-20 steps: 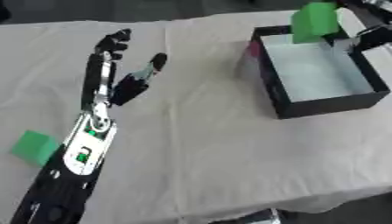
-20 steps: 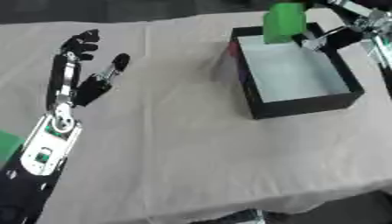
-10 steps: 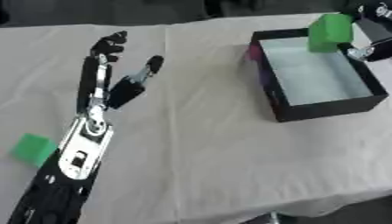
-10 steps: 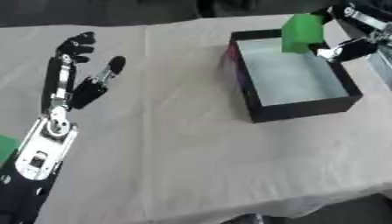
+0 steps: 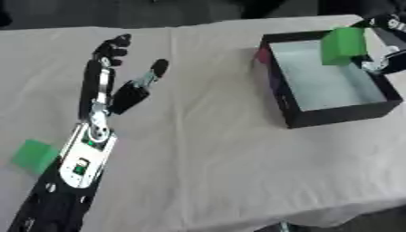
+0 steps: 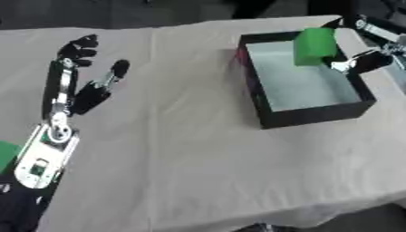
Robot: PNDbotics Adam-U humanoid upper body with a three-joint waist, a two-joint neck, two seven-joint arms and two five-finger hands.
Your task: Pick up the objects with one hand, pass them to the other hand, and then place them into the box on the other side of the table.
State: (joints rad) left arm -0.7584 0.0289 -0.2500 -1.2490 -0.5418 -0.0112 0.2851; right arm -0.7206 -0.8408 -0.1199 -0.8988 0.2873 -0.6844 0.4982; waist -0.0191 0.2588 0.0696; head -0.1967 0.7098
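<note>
- Black box (image 5: 333, 115) is sitting on the cloth-covered table (image 5: 206, 158); using it as the reference.
- Right hand (image 6: 366, 58) is coming in over the box's far right corner, letting go of a green block (image 6: 314, 46).
- Block is tilted above the box's far end, over the pale floor inside; looks clear of the floor, though it's hard to be sure from this angle.
- Left hand (image 5: 107, 86) is lying well to the left of the box, fingers curled over, thumb splayed toward the box, holding nothing.
- Second green block (image 5: 35, 156) is lying on the cloth far left of the box, just beside the left forearm.
- Something reddish is showing at the box's outer far-left corner; can't identify it.
</note>
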